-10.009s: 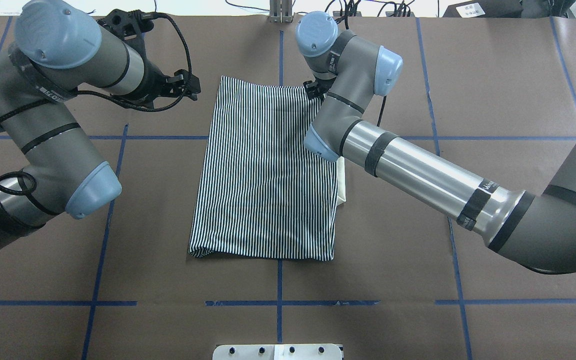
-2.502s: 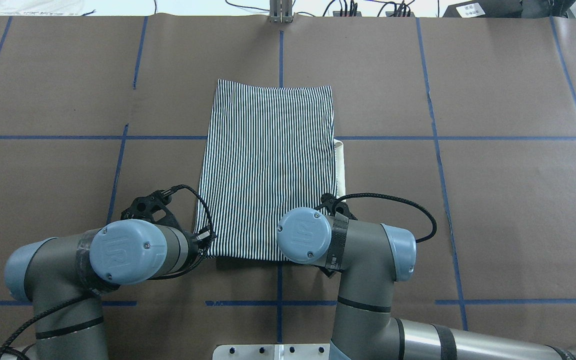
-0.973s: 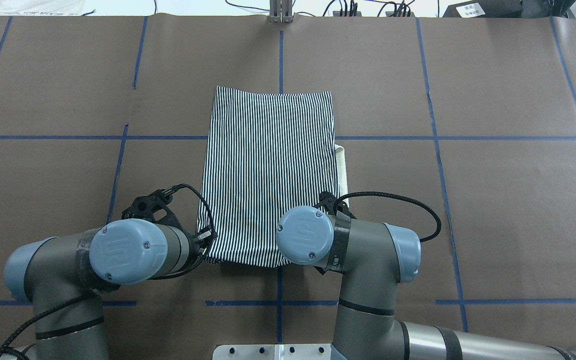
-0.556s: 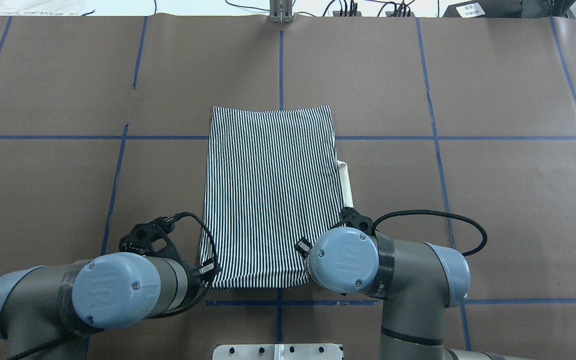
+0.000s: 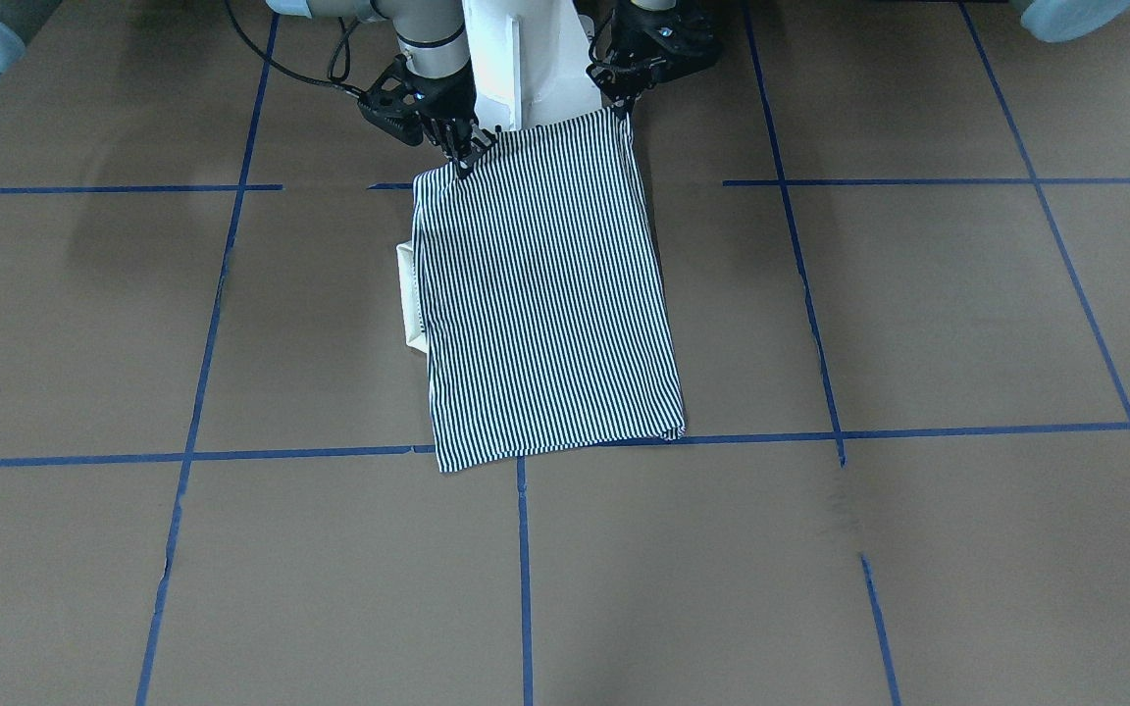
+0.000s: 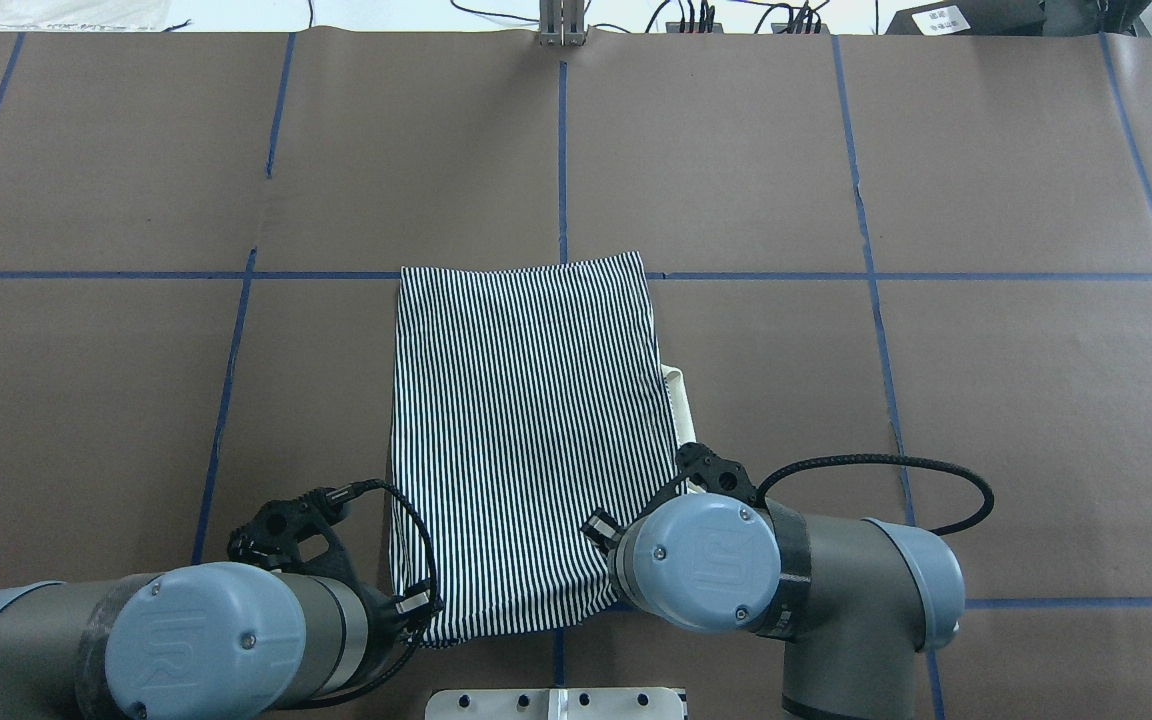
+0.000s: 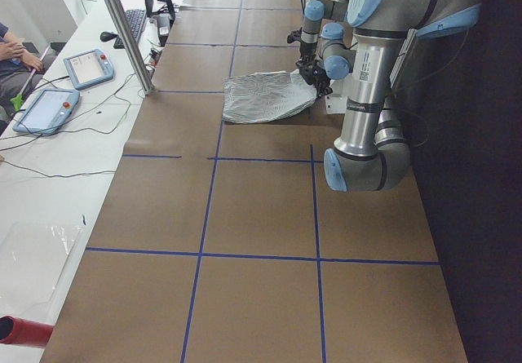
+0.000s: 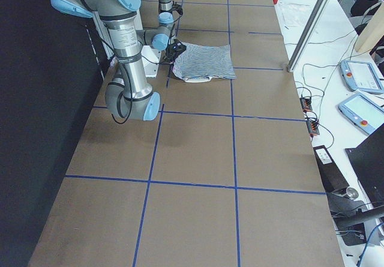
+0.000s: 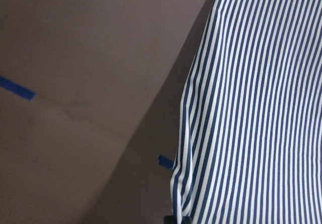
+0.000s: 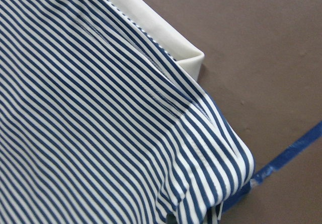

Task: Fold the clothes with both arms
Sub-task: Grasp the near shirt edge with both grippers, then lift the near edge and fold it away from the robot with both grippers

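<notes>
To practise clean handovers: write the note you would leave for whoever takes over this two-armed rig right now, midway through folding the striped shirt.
Grippers: the left gripper has its jaws shut on the near left corner of the shirt; the right gripper has its jaws shut on the near right corner.
Shirt: a long rectangle on the table, near edge lifted off it, far edge flat at a blue tape line; the cream sleeve pokes out on the robot's right.
Done: sides folded in.
Left: probably carry the near edge over to the far edge, release, smooth.
</notes>
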You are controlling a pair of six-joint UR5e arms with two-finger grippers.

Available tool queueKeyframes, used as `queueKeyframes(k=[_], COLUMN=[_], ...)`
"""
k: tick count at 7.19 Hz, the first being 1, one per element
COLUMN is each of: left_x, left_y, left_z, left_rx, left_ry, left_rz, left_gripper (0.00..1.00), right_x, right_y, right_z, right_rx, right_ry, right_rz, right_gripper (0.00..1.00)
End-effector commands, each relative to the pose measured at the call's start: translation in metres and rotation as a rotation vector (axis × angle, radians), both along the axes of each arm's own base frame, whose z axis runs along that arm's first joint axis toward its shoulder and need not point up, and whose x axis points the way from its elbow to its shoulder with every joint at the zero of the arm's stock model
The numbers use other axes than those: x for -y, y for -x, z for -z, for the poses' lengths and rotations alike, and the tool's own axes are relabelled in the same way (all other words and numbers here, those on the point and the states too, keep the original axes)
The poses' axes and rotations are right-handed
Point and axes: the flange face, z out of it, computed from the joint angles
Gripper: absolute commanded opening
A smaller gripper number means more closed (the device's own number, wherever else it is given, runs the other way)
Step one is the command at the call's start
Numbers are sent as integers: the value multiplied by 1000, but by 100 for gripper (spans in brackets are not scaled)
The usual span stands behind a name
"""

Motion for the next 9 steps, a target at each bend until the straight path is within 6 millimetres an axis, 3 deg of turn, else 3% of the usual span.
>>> queueKeyframes(k=[1,2,3,4,5,7,9], left_x=[69,114,154,188,212,232,238], left_y=[25,33,30,31,40,33,23], left_z=[13,17,19,17,12,-2,-9], left_rx=[13,26,50,76,91,98,90], left_ry=[17,-4,-14,-29,-38,-45,-48], left_rz=[102,138,183,212,228,242,242], left_gripper=[0,0,0,0,0,0,0], right_x=[55,84,115,153,186,236,255], right_y=[-27,-43,-43,-18,-6,0,5], right_z=[21,22,28,39,52,39,31], right_rx=[92,89,71,32,15,59,30], right_ry=[-79,-145,-180,-195,-194,-251,-241], right_rz=[-53,-60,-80,-93,-121,-159,-173], right_gripper=[0,0,0,0,0,0,0])
